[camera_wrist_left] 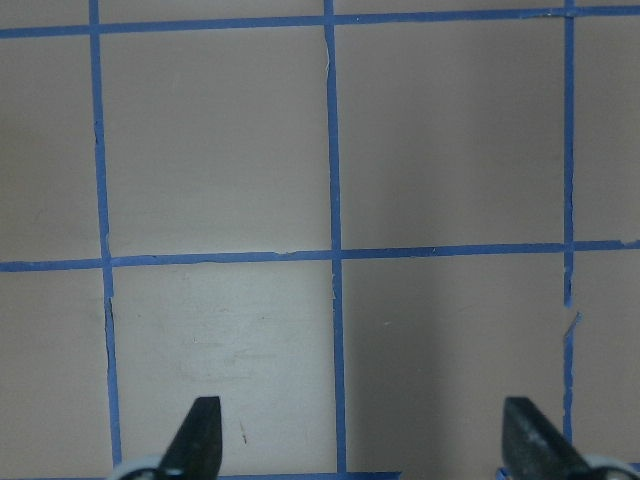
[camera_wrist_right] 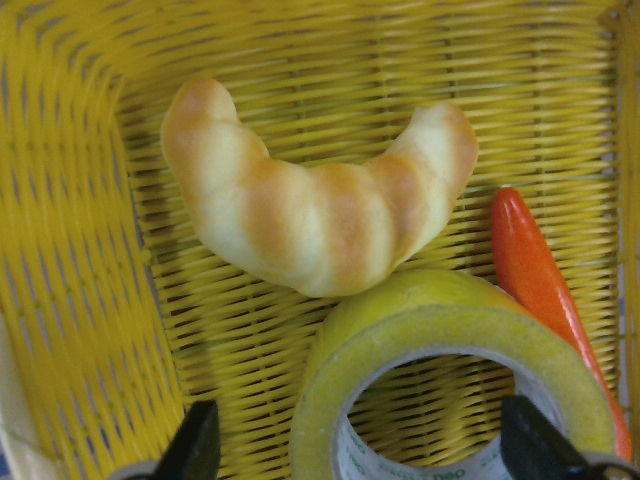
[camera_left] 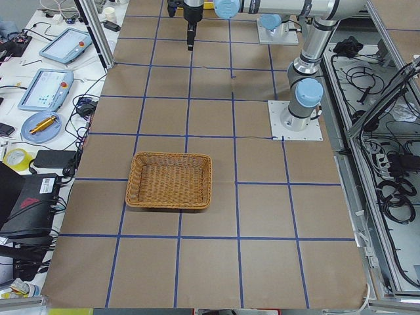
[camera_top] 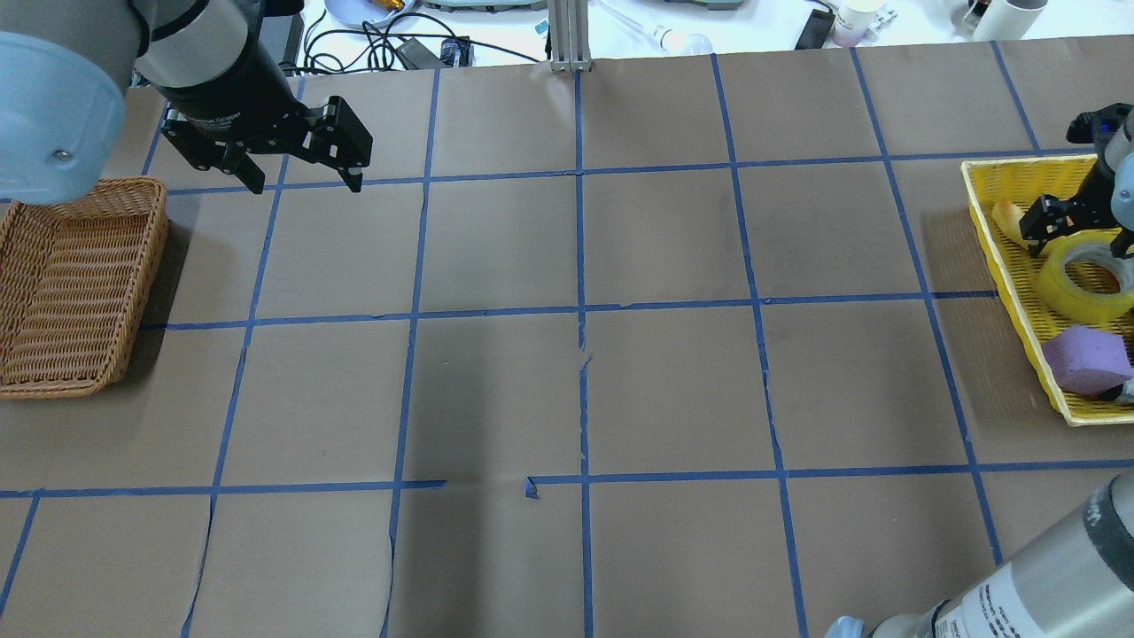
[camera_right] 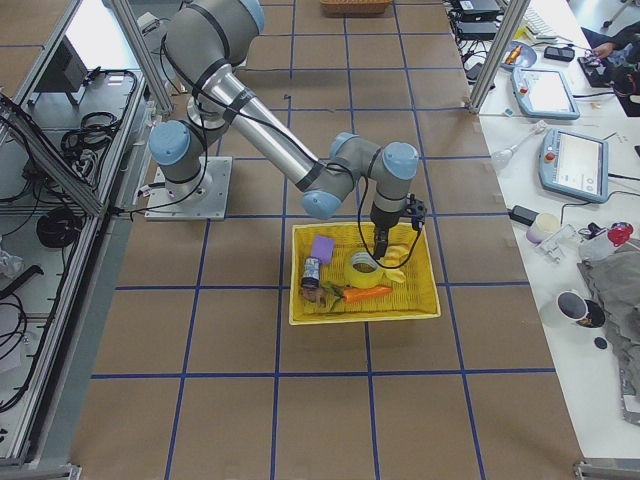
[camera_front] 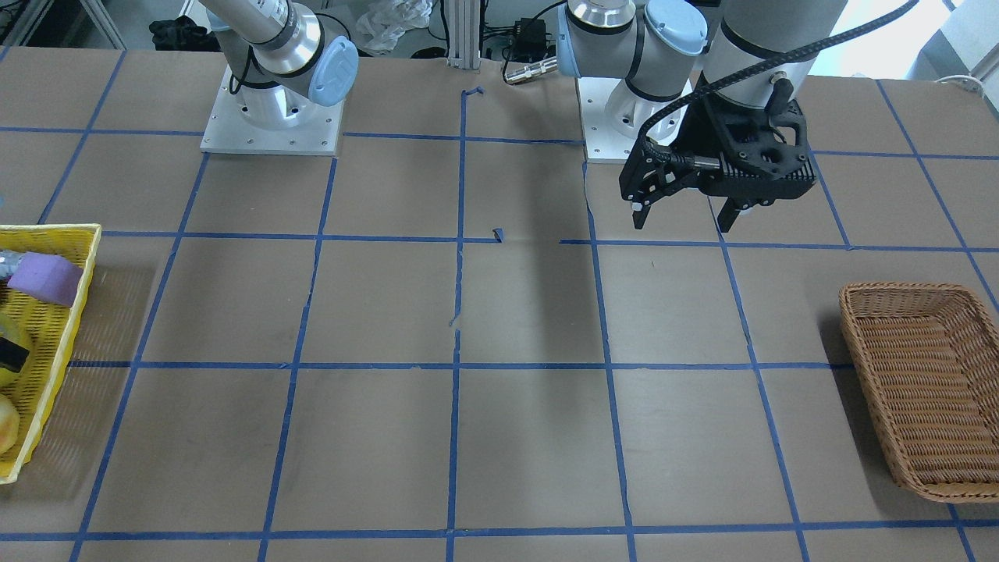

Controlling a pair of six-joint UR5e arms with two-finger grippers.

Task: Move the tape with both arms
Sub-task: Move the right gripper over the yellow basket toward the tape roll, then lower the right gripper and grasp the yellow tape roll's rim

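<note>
The tape (camera_top: pixel 1085 282), a translucent yellow roll with a white core, lies in the yellow basket (camera_top: pixel 983 204) at the table's right end. It also shows in the right wrist view (camera_wrist_right: pixel 450 390) and the exterior right view (camera_right: pixel 366 270). My right gripper (camera_top: pixel 1076 229) is open and hangs just over the roll. In the right wrist view the right gripper (camera_wrist_right: pixel 360 450) has one fingertip left of the roll and one over its right rim. My left gripper (camera_top: pixel 306 182) is open and empty above bare table near the wicker basket (camera_top: pixel 53 381). It also shows in the front view (camera_front: pixel 683 218) and the left wrist view (camera_wrist_left: pixel 365 435).
In the yellow basket with the tape lie a croissant (camera_wrist_right: pixel 310 220), an orange carrot (camera_wrist_right: pixel 535 270) and a purple sponge (camera_top: pixel 1085 359). The wicker basket (camera_front: pixel 858 328) holds nothing. Blue tape lines grid the brown table.
</note>
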